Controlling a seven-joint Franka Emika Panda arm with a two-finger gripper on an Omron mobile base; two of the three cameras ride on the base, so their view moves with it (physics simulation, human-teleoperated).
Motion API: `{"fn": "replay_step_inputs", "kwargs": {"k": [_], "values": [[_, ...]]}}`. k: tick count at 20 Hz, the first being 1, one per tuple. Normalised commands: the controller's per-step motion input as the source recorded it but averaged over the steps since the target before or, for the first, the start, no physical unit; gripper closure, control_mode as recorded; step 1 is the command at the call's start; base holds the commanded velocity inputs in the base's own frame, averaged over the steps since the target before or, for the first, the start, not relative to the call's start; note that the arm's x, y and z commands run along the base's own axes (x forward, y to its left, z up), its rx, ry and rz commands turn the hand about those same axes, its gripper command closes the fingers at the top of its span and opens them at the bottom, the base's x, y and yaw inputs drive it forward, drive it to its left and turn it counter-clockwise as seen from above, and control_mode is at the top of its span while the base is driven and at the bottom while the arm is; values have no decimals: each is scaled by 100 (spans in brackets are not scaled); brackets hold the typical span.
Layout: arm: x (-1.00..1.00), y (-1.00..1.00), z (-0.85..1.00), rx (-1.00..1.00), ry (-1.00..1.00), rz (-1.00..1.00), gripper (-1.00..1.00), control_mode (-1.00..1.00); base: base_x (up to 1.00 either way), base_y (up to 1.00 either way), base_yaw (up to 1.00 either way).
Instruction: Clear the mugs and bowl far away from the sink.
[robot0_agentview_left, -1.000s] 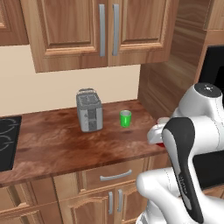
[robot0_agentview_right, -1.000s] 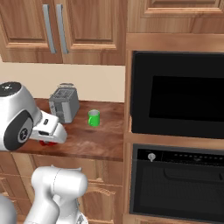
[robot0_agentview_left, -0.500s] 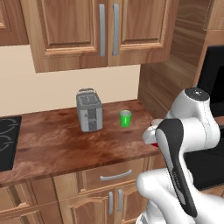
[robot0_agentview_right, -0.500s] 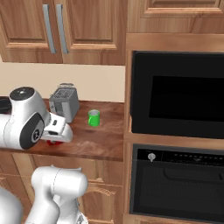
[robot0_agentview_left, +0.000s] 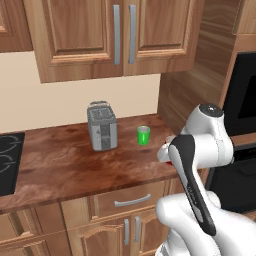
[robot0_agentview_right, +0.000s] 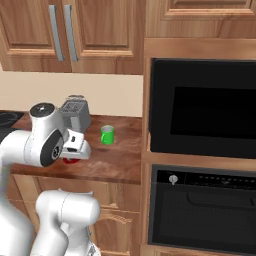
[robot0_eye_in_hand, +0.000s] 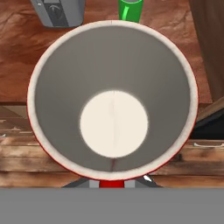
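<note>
1. The red cylindrical mug (robot0_eye_in_hand: 113, 105) is sitting right under the hand camera, mouth toward the lens. Inside it is showing grey walls, a cream-white round floor and a pale rim; a thin red line of outer wall is peeking along its lower edge. Nothing is lying in it.
2. The two-finger gripper (robot0_eye_in_hand: 114, 183) is clenched on the red mug at the lower edge of the hand view; the fingertips themselves are mostly hidden behind the mug's rim.
3. In the left base view a sliver of the red mug (robot0_agentview_left: 168, 161) is showing just beside the white arm's wrist, at the front right part of the reddish-brown wooden countertop (robot0_agentview_left: 65, 167). In the right base view the same red (robot0_agentview_right: 71, 160) is peeking out beneath the white hand, over the counter's front strip. Whether the mug is resting on the wood or hanging just above it, I cannot tell.
4. The small bright green cylindrical mug (robot0_agentview_left: 143, 135) is standing upright on the countertop, to the right of the grey metal two-slot toaster (robot0_agentview_left: 102, 125) and apart from it. Its interior is not readable from the base views.
5. In the hand view the green mug (robot0_eye_in_hand: 130, 9) is sitting beyond the red mug's far rim, with the toaster (robot0_eye_in_hand: 58, 12) off to its left.
6. A black stovetop (robot0_agentview_left: 9, 162) is showing at the left end of the counter, well apart from both mugs.
7. A black built-in wall oven (robot0_agentview_right: 202, 112) is standing to the right of the counter, in wooden cabinetry.
</note>
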Motion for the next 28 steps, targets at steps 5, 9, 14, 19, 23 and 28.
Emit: {"fn": "replay_step_inputs", "kwargs": {"k": [5,9,14,19,23,28], "values": [[38,0,-31,0,1,3,100,-100,0,0,0],[43,0,-28,0,1,1,100,-100,0,0,0],[39,0,-23,0,0,1,100,-100,0,0,0],[35,0,-24,0,0,1,100,-100,0,0,0],[34,0,-24,0,1,0,100,-100,0,0,0],[34,4,-23,0,3,0,100,-100,0,0,0]]}}
